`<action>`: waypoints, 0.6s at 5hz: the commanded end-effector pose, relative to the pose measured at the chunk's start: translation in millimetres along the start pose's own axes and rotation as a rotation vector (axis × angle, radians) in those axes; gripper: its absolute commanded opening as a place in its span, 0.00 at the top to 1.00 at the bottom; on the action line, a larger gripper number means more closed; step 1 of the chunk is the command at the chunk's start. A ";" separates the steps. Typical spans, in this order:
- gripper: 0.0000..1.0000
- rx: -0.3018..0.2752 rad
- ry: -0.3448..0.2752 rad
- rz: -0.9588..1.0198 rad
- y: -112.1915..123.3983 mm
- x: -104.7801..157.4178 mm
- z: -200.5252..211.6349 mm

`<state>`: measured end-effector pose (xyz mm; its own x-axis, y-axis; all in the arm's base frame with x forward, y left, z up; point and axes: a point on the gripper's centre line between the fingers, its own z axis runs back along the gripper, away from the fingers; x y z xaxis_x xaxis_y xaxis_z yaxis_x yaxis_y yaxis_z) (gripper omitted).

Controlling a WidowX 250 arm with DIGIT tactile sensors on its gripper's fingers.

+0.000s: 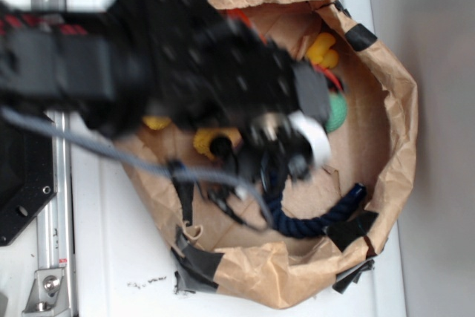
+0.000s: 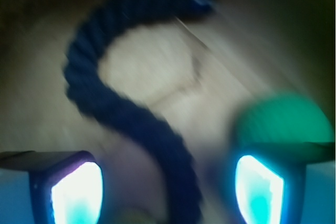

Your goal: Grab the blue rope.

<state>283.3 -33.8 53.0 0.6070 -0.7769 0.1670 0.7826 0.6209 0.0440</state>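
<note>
The blue rope (image 1: pixel 315 222) is a thick, twisted navy cord lying curved on the floor of the brown paper bag (image 1: pixel 393 94). In the wrist view the blue rope (image 2: pixel 105 103) bends in an S and runs down between my two fingers. My gripper (image 2: pixel 168 187) is open, with one end of the rope passing through the gap, nearer the middle than either finger. In the exterior view my gripper (image 1: pixel 278 172) hangs over the rope's left end, blurred.
A green round toy (image 2: pixel 283 124) sits close to my right finger; it also shows in the exterior view (image 1: pixel 338 113). Yellow toys (image 1: pixel 323 50) and a red one lie deeper in the bag. Black tape patches (image 1: pixel 200 257) hold the bag's rim. My grey cable (image 1: pixel 89 142) crosses the left.
</note>
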 end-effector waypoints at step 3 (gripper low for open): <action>1.00 -0.064 0.190 -0.306 -31.8 25.9 -24.0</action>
<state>283.8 -62.7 23.7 0.3718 -0.9268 -0.0526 0.9269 0.3738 -0.0340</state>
